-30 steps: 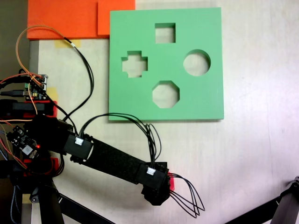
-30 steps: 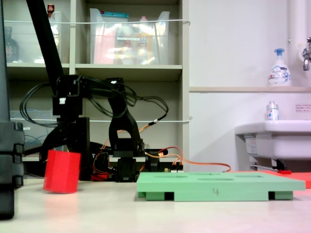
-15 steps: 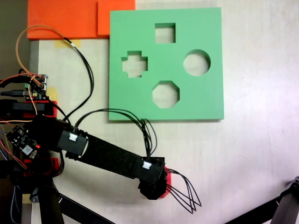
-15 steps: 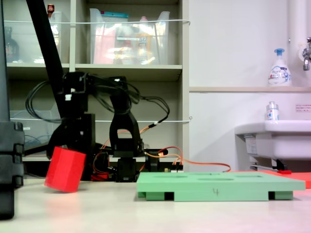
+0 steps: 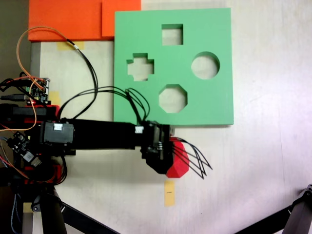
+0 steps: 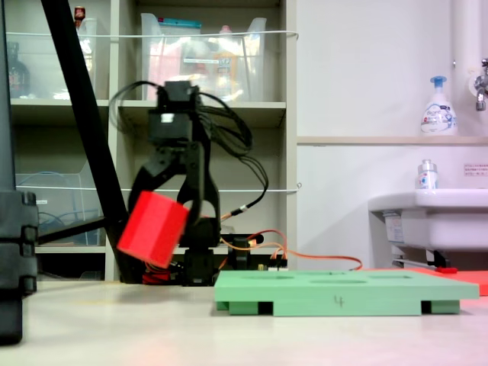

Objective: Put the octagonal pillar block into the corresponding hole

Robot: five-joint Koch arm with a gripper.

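The red octagonal pillar block [image 6: 152, 229] hangs tilted in the air, well above the table, with my gripper [image 6: 164, 200] shut on it. From above, the red octagonal pillar block [image 5: 178, 163] pokes out under the black gripper [image 5: 163, 153], just below the front edge of the green board [image 5: 214, 102]. The octagonal hole [image 5: 172, 98] lies in the board's lower middle, a short way beyond the gripper. From the side, the green board [image 6: 343, 290] lies flat to the right of the held block.
The board also has a cross cutout [image 5: 140, 67], a square cutout [image 5: 172, 34] and a round cutout [image 5: 205, 66]. Orange foam sheets [image 5: 68, 19] lie at the top left. A yellow tape mark [image 5: 168, 192] sits on the table. Cables [image 5: 195, 161] trail from the gripper.
The arm has lifted the red block off the table and swung it toward the green board. The block now hangs higher and more tilted.
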